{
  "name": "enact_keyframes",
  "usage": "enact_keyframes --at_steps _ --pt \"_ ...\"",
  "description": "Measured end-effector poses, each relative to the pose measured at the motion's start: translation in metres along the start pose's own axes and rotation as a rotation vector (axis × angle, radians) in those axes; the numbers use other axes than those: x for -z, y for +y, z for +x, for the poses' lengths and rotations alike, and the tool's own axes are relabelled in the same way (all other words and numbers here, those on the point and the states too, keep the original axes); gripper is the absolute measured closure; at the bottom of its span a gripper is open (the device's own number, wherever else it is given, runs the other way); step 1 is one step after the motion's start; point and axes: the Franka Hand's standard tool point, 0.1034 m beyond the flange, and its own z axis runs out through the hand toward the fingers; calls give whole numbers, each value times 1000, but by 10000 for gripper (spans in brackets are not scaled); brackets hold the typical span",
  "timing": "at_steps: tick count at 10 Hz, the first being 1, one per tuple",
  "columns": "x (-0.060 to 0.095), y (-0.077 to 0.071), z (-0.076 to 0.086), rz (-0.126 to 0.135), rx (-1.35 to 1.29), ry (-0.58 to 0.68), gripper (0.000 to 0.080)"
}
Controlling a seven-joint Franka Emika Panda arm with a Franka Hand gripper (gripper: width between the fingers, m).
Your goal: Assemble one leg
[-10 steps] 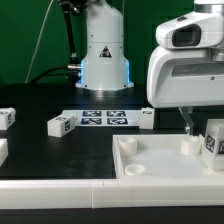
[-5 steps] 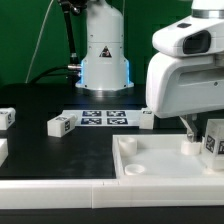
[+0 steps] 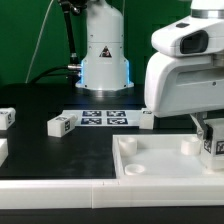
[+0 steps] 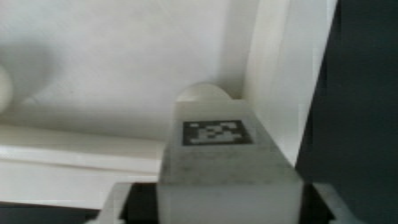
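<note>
My gripper (image 3: pixel 212 136) is shut on a leg (image 3: pixel 214 146), a small white block with a black-and-white tag. It holds the leg upright at the near right corner of the large white tray-like piece (image 3: pixel 150 166). In the wrist view the leg (image 4: pixel 217 140) fills the space between the jaws of my gripper (image 4: pixel 217 203), tag facing the camera, with the tray-like piece's white wall (image 4: pixel 107 60) behind it. Whether the leg's lower end touches the piece is hidden.
Three more legs lie on the black table: one (image 3: pixel 60 125) left of the marker board (image 3: pixel 105 118), one (image 3: pixel 5 118) at the exterior view's far left, one (image 3: pixel 147 119) right of the board. The robot base (image 3: pixel 103 50) stands behind.
My gripper has shifted slightly lower with the leg still in it. The other parts have not moved.
</note>
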Motion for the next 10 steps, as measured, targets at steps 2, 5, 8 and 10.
enact_keyframes --at_steps 2,5,8,10 --pt "0 0 0 2 -108 0 508" --pt "-1 3 -1 26 -482 -10 508" --pt "-2 3 0 23 -821 0 508" --pt "-2 3 0 17 -1027 1 508"
